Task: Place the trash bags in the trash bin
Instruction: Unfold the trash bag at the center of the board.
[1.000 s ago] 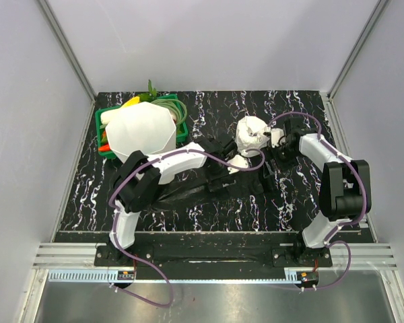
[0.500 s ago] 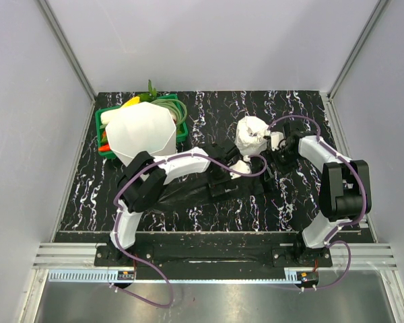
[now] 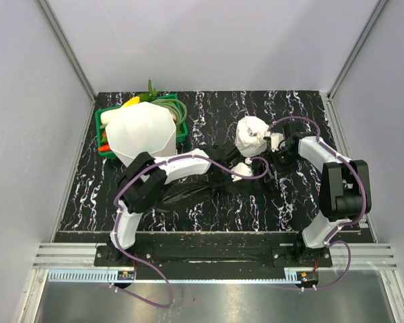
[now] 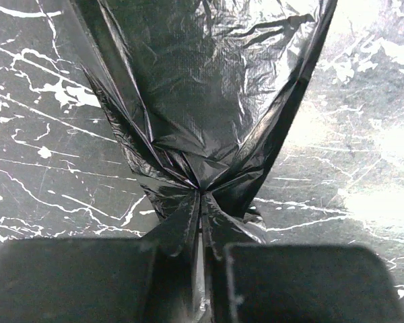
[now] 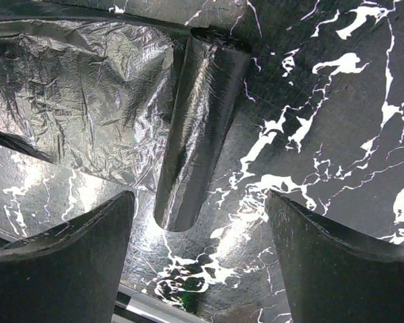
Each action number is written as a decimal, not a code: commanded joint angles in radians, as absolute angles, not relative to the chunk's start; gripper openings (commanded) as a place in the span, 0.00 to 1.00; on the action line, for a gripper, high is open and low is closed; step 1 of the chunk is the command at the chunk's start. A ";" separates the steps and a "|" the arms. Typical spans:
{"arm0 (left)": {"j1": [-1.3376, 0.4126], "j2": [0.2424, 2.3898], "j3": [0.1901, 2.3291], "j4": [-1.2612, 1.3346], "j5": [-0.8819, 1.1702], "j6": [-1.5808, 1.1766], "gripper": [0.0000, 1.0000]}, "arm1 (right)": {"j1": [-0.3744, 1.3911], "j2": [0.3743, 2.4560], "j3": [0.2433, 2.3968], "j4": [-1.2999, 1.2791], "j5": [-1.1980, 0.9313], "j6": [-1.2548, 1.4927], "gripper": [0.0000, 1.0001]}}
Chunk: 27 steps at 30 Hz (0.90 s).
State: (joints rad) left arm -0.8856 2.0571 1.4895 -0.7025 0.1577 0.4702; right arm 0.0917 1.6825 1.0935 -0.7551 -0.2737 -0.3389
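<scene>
A thin glossy black trash bag (image 4: 209, 87) lies flat on the marble table (image 3: 209, 111), fanning away from my left gripper (image 4: 202, 202). That gripper is shut, with a bunched fold of the film pinched between its fingers; in the top view it sits mid-table (image 3: 229, 179). My right gripper (image 5: 198, 202) hovers open over a rolled edge of the black film (image 5: 198, 128) and a flat crinkled sheet (image 5: 74, 94), with nothing between its fingers. In the top view it is right of centre (image 3: 281, 153). The white faceted trash bin (image 3: 143, 133) stands at the back left.
A green basket (image 3: 182, 129) of toy vegetables sits right behind the bin. A white crumpled plastic (image 3: 250, 133) bag lies beside the right gripper. Metal frame posts and grey walls close in the table on three sides.
My left gripper has closed from wide open onto the black film and drawn slightly toward the near side. The right gripper has stayed open, barely moving.
</scene>
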 commanded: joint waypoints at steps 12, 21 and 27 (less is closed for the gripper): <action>-0.882 2.069 1.566 -0.767 0.152 0.480 0.00 | 0.121 1.687 1.115 -0.758 -0.331 -0.304 0.87; -0.881 1.991 1.591 -0.831 0.221 0.482 0.00 | 0.140 1.773 1.104 -0.658 -0.164 -0.264 0.85; -0.865 1.959 1.530 -0.836 0.177 0.505 0.00 | 0.130 1.747 1.094 -0.660 -0.078 -0.314 0.84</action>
